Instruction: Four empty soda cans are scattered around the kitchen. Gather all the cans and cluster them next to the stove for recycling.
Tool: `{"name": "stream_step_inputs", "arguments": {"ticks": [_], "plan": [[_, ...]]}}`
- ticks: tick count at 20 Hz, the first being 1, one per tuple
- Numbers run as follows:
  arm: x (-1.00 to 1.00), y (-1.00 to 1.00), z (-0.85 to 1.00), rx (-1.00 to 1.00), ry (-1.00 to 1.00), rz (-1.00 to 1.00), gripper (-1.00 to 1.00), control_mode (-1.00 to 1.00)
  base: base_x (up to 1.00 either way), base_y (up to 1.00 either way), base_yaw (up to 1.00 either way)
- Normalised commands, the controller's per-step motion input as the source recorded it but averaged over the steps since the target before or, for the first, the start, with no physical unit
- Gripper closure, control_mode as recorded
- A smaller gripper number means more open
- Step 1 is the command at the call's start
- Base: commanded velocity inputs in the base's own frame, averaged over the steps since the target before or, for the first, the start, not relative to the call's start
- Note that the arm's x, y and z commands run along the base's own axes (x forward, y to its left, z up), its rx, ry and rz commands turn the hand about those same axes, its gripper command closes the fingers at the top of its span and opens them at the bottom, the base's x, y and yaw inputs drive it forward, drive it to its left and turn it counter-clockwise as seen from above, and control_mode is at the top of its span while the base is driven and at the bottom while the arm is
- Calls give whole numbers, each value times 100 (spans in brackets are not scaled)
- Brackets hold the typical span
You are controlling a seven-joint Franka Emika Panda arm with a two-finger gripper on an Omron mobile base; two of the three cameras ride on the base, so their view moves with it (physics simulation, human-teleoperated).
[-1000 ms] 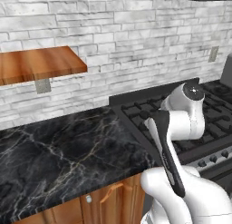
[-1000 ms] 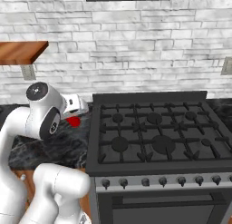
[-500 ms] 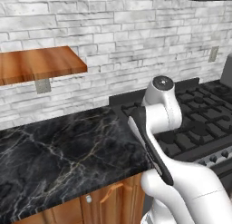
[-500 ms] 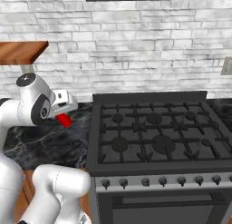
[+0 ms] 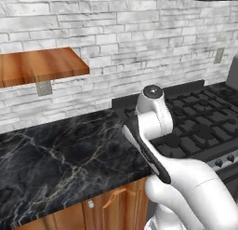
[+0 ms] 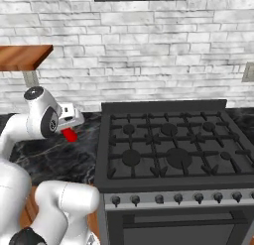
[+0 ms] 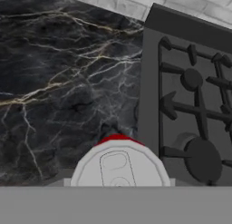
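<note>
The black marble counter is taking up the left and centre of the hand view, with the stove running down the right side, its edge meeting the counter just right of centre. In the right base view the stove is occupying the middle and right of the frame, grates on top and knobs along its front.

The gripper is sitting at centre left of the right base view, over the counter and near the stove's left edge. It is clenched on a red soda can, whose silver top is showing at the bottom centre of the hand view and whose red body is hanging below the hand in the right base view.

The risks, as I judge them:
- The can is hanging close to the seam between counter and stove; letting go too far right could be setting it on the stove's rim, where it would be tipping or rolling onto the grates.
- Letting go while the can is above the surface could be toppling a light, empty can.
- The can looks tilted in the grip, so it may be landing on an edge.
</note>
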Motion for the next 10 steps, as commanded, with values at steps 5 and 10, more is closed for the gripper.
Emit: {"name": "stream_step_inputs", "arguments": {"ticks": [5,10], "plan": [[78,18,-56,5,11,0,100,-100,0,0,0],[65,-4,-35,11,16,4,100,-100,0,0,0]]}}
